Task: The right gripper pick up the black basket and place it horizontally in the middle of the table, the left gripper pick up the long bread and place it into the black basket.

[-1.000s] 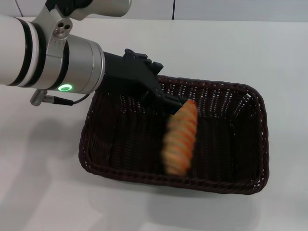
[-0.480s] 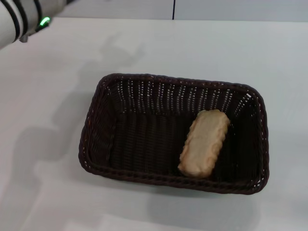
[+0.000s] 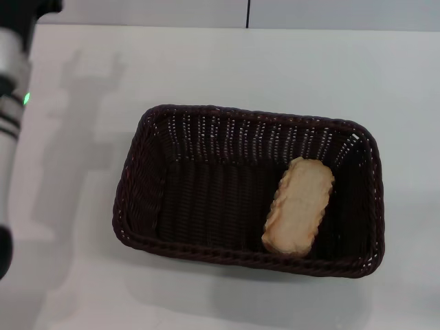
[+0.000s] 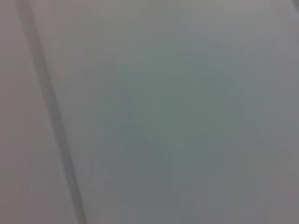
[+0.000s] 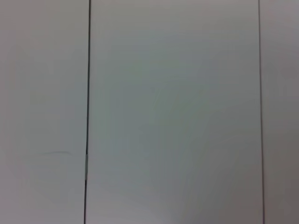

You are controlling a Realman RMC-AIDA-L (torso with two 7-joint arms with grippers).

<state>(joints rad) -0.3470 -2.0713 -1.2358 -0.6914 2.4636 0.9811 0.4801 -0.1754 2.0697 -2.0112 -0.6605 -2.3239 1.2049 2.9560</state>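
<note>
Resting in the basket (image 3: 206, 199) mid-surface (image 3: 309, 65), the bread (image 3: 299, 206) completes both placements; left hand open; right hand unseen, state untellable.

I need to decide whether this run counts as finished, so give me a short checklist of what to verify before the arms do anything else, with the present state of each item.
1. The long bread lies inside the black basket, pale side up: ok.
2. The bread lies flat on the basket floor, toward the robot's right end, not propped on the rim: ok.
3. The basket sits flat on the table, long side across the head view: ok.
4. Nothing is gripping the bread or basket: ok.
5. Left arm stands at the left edge of the head view, clear of the basket; its gripper state: open.
6. Right gripper position: cannot tell, out of view.
</note>
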